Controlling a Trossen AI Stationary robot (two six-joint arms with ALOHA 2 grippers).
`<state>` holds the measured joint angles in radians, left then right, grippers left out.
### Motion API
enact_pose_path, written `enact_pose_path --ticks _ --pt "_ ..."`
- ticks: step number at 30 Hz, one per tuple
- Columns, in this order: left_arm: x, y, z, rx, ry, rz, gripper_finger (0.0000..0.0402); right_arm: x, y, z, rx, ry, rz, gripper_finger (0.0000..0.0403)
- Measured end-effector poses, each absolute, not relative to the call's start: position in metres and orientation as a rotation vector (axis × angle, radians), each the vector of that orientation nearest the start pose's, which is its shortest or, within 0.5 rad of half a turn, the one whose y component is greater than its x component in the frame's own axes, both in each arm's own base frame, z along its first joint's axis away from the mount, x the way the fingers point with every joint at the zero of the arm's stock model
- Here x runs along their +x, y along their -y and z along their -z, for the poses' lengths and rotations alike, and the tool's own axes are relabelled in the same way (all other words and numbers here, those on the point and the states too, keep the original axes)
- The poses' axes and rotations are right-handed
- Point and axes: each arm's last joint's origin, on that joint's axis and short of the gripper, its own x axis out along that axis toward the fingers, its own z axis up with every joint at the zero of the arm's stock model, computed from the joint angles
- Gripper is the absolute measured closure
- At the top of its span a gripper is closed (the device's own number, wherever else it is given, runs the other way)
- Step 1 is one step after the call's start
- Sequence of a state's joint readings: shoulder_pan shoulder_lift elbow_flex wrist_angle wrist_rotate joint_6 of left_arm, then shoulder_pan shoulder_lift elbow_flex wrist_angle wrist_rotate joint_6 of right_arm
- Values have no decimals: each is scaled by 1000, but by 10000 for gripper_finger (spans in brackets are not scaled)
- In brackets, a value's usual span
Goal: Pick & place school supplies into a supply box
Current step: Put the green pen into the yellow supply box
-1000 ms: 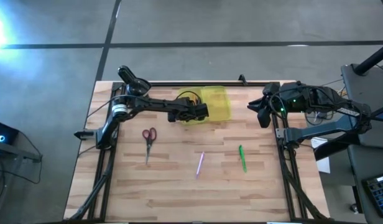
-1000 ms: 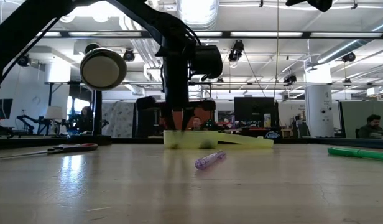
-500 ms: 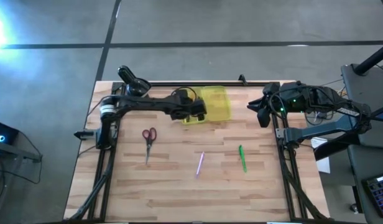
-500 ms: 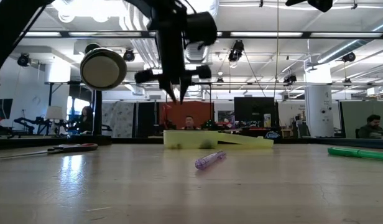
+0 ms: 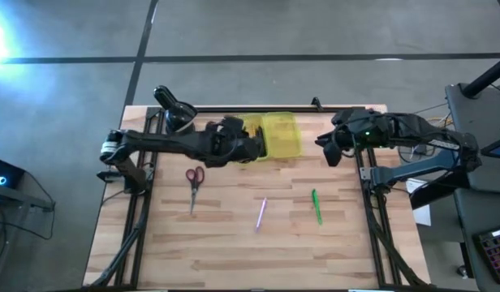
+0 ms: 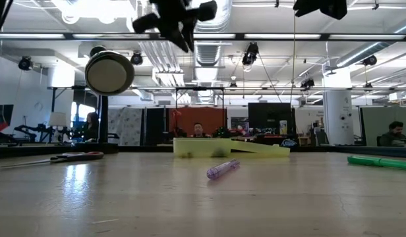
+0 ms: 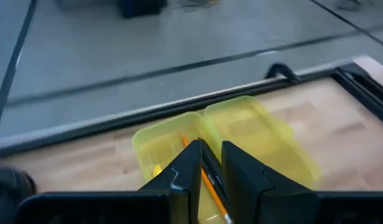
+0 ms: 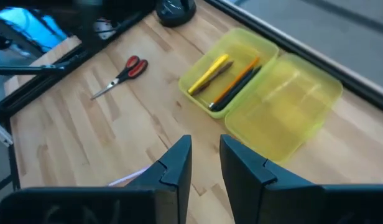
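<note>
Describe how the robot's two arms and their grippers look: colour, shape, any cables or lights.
Both arms are dark, slim and jointed. The left arm has a pale ring at one joint, and a dark cable loops near its gripper. The right arm shows a small green light and thin cables by its base. Each gripper, left gripper and right gripper, has two flat, black, angular fingers.

Bright, even light pours down from ceiling strips and a glaring panel overhead, throwing a sheen across the wooden table (image 6: 91,191). A harsh white flare burns at the overhead picture's left edge. The left wrist picture is soft and smeared; shadows stay faint.
</note>
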<state>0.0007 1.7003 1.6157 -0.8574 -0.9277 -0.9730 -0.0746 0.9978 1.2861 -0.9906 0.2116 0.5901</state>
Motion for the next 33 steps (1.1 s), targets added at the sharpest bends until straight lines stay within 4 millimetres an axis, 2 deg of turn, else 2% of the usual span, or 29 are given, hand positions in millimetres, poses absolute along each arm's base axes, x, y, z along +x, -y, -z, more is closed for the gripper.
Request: enact_pose_path --ticks 8,12,17,22,28,33 --pt "328 14 -365 -185 -469 -972 355 192 20 -376 633 -660 534 328" --pt "313 26 -372 -94 -564 -859 355 198 20 -371 732 -677 572 321" --pt "291 35 -378 -33 -664 -792 355 190 16 -363 824 -784 630 314" --pt "268 34 -382 9 -746 -772 355 178 8 -352 856 -919 720 308" --pt "246 32 -368 -32 -789 -724 355 176 2 -335 881 -985 775 301" --pt "229 34 -346 -183 -796 -658 355 175 -3 -308 906 -1062 833 289"
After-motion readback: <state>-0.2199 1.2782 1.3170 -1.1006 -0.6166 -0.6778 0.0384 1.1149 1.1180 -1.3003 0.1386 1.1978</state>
